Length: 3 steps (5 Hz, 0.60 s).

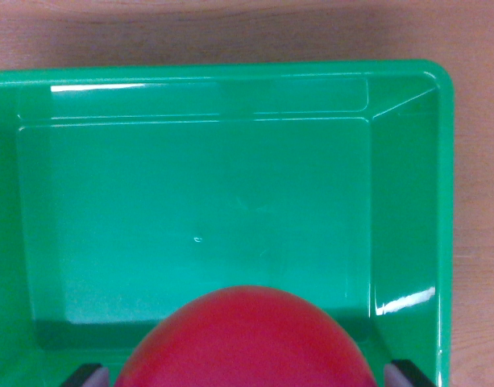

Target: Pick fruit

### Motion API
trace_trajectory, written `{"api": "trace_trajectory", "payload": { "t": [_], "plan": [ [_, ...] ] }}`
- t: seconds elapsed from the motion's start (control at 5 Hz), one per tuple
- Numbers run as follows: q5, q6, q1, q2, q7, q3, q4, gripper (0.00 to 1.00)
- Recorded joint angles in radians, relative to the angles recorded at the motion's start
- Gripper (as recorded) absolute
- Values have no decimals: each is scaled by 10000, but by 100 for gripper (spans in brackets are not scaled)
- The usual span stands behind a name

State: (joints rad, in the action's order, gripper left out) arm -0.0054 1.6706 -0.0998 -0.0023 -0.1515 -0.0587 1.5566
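One green plastic bin (pixel 408 201), glossy, on a brown wooden tabletop (pixel 230 32) showing along top and right. One red fruit (pixel 247 343), bottom centre above the bin, clamped between gripper (pixel 247 376) fingertips (pixel 85 376) at either side.

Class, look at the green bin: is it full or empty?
Empty: the green bin shows only bare floor. The red fruit sits between the tool's tips.

I find no readable text, label, brand mark or number on the green bin (pixel 408 193), the red fruit (pixel 247 343) or the wooden tabletop (pixel 230 32).
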Motion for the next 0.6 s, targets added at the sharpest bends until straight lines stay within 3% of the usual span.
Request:
{"api": "trace_trajectory", "payload": {
  "t": [0.6],
  "plan": [
    [-1,66,0,-19,1,0,47,100]
  ]
}}
